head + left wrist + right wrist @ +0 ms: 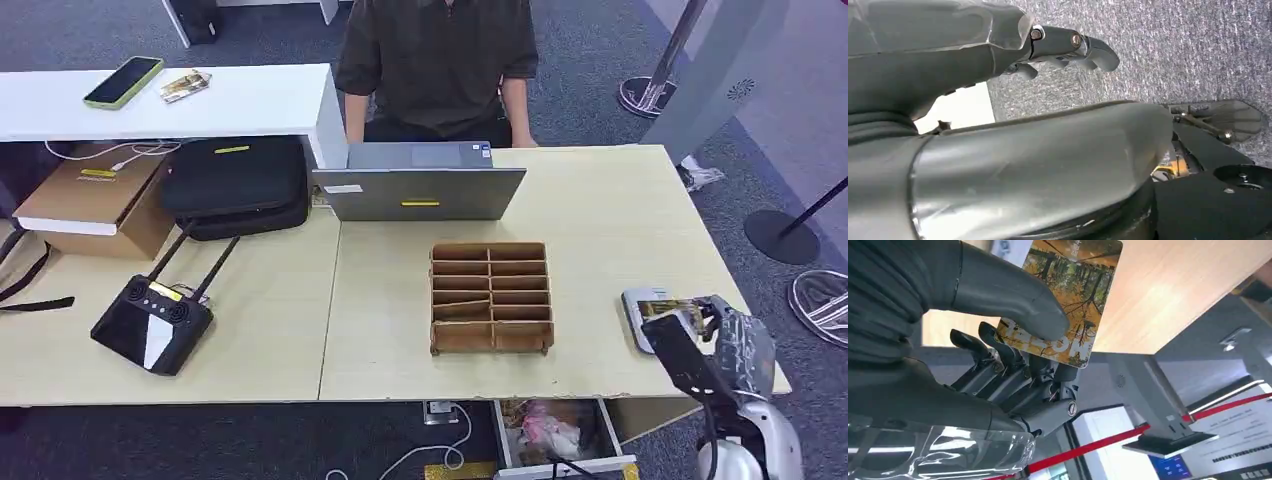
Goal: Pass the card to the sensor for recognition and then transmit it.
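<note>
The card (1068, 295), printed with an autumn tree scene, is pinched between the thumb and fingers (1013, 365) of my right hand (998, 340). In the head view my right hand (722, 345) is at the table's near right corner. It holds the card (668, 308) just over the white flat sensor (636, 312) lying there; I cannot tell whether the card touches it. My left hand (1048, 100) hangs over grey carpet, holding nothing, its fingers (1088, 50) loosely extended.
A wooden slotted organizer (490, 297) stands mid-table, left of the sensor. Behind it is a grey laptop (420, 188) with a person (435, 60) seated beyond. A black remote controller (150, 325), a black bag (235, 185) and a cardboard box (95, 195) occupy the left side.
</note>
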